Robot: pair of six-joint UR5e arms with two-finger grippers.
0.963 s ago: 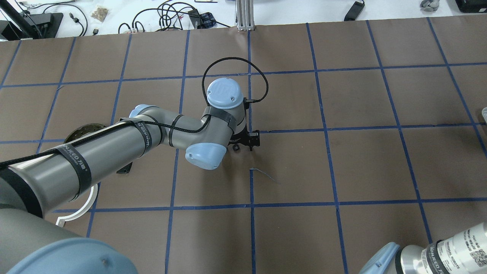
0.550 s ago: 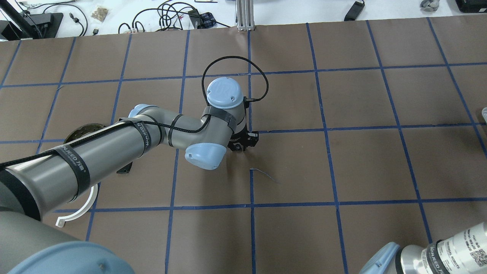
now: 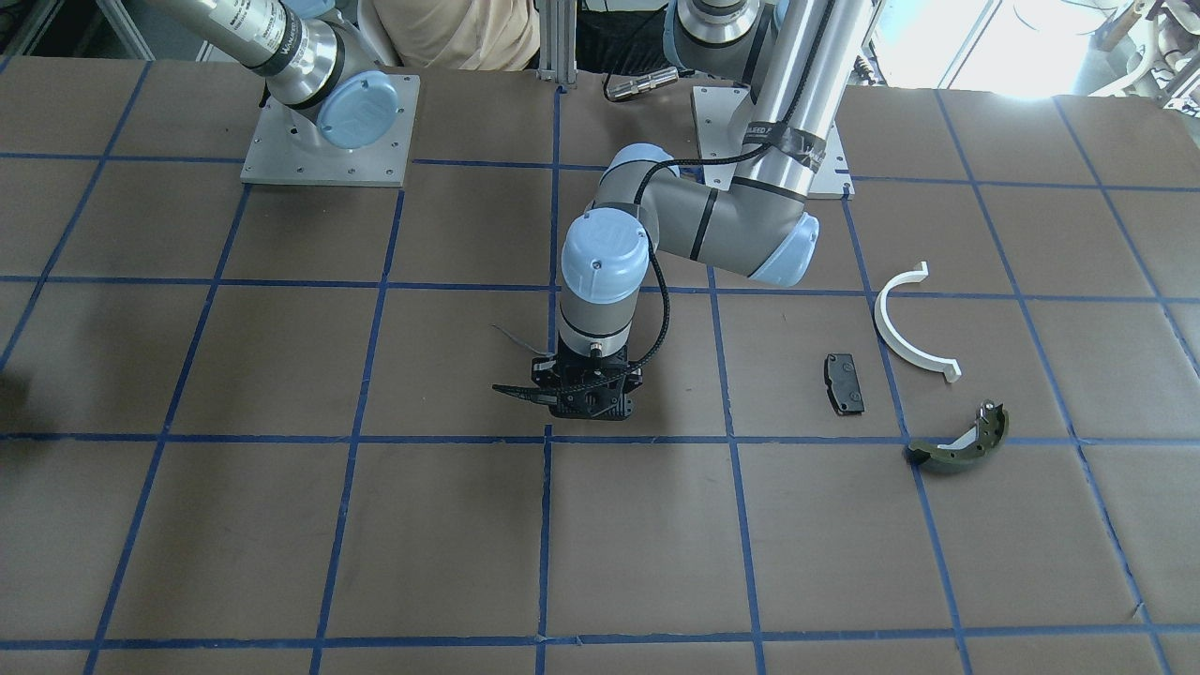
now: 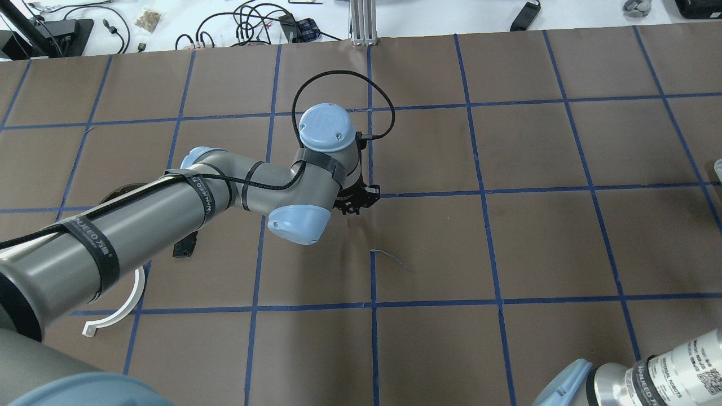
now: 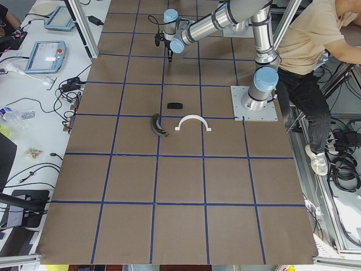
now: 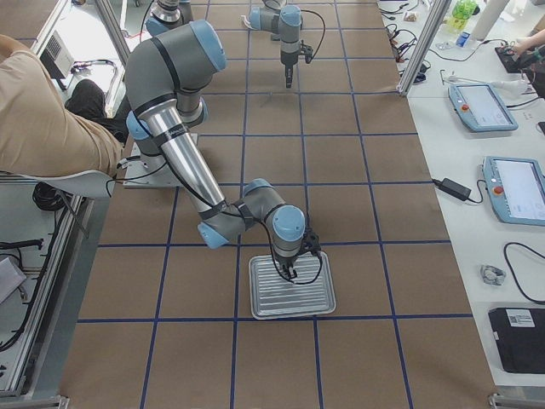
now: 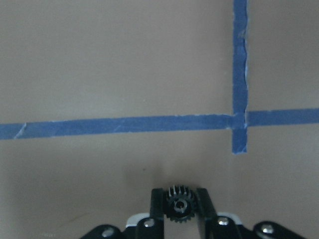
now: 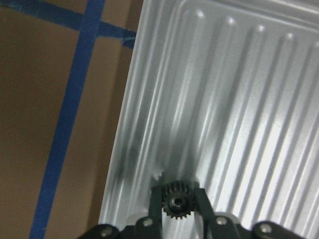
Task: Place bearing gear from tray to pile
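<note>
My left gripper (image 7: 179, 211) is shut on a small black toothed gear (image 7: 179, 204). It hangs low over the brown paper near a blue tape crossing at the table's middle (image 3: 589, 405) (image 4: 354, 204). The pile lies apart from it, toward the robot's left: a white half-ring (image 3: 911, 328), a black pad (image 3: 844, 382) and an olive brake shoe (image 3: 961, 441). My right gripper (image 8: 178, 211) is shut on a second small black gear (image 8: 178, 201) over the ribbed silver tray (image 8: 239, 99), near the tray's edge. The tray also shows in the exterior right view (image 6: 298, 302).
In the overhead view the left arm hides most of the brake shoe; the half-ring (image 4: 121, 307) and the pad (image 4: 183, 248) show beside it. Cables and devices lie past the table's far edge (image 4: 254, 25). A person (image 5: 316, 51) sits behind the robot's base.
The left fingers have closed around the small gear. The left wrist and gripper have shifted a little to the left and toward the far side of the table.
</note>
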